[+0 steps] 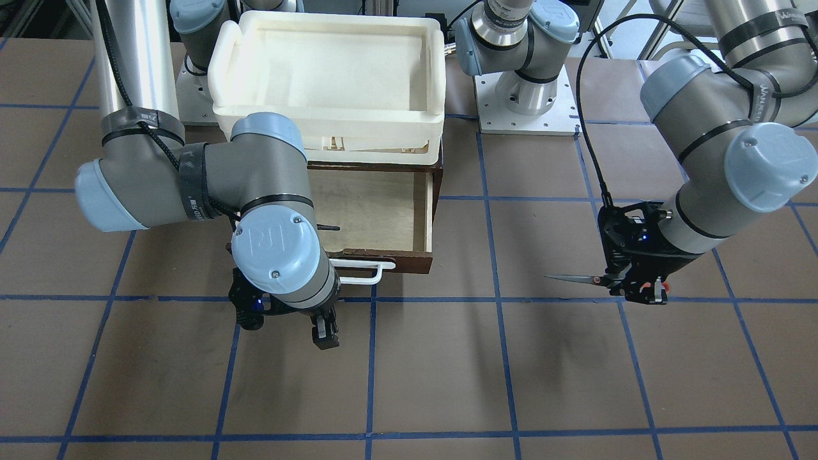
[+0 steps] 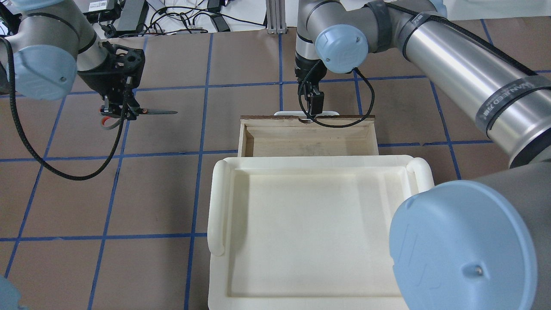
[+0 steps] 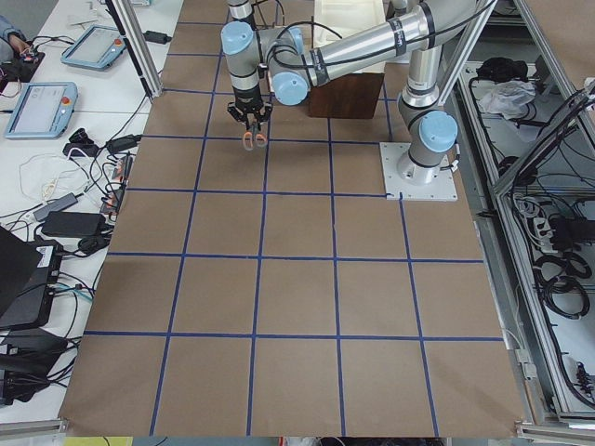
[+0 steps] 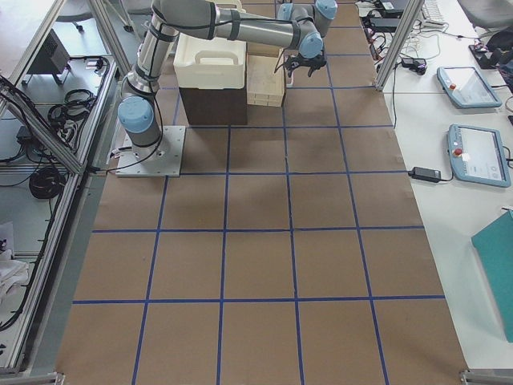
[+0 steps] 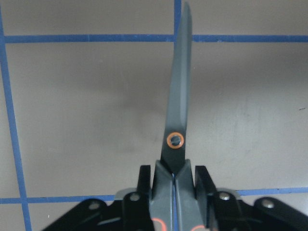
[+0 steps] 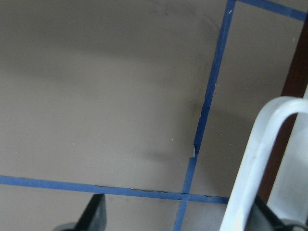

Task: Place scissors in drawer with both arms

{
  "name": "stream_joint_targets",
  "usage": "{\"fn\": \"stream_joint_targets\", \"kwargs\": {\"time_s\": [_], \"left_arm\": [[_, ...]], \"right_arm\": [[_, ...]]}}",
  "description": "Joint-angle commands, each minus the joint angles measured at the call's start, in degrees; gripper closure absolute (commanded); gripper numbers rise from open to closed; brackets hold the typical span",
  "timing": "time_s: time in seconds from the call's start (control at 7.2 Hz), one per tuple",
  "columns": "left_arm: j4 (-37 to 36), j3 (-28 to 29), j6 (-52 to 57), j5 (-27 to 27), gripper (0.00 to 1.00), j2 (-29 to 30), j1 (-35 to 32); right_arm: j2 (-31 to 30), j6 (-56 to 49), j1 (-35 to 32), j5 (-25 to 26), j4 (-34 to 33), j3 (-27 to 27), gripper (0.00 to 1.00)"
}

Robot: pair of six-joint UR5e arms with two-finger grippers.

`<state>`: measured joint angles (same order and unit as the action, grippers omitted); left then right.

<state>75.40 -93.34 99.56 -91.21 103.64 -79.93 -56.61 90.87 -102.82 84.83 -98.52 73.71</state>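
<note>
My left gripper [image 2: 120, 110] is shut on the scissors [image 2: 157, 112] at their handles and holds them above the table, left of the drawer, blades level and pointing toward it. In the left wrist view the blades [image 5: 179, 96] stick out from between the fingers [image 5: 147, 179]. The dark brown drawer [image 2: 306, 142] stands pulled open, its pale inside bare. My right gripper [image 2: 311, 105] is open just in front of the drawer's white bar handle [image 6: 250, 159], which lies close to one finger. In the front view the scissors [image 1: 575, 278] hang right of the drawer [image 1: 374, 204].
A white foam tray [image 2: 318, 232] sits on top of the cabinet behind the open drawer. The brown table [image 1: 447, 370] carries a blue tape grid. The arm bases [image 1: 521, 96] stand beside the cabinet.
</note>
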Motion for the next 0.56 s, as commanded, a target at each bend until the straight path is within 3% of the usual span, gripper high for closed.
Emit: {"fn": "stream_joint_targets", "kwargs": {"time_s": [0.0,0.42], "left_arm": [[1.32,-0.09,-3.22,-0.72,1.00,-0.81,-2.16],[1.59,0.00,-3.75,-0.99,1.00,-1.24,-2.60]], "right_arm": [[0.62,-1.21,0.33,-0.01,-0.18,-0.50,0.00],[2.64,-1.31,0.60,-0.19,-0.35,-2.69,0.00]]}}
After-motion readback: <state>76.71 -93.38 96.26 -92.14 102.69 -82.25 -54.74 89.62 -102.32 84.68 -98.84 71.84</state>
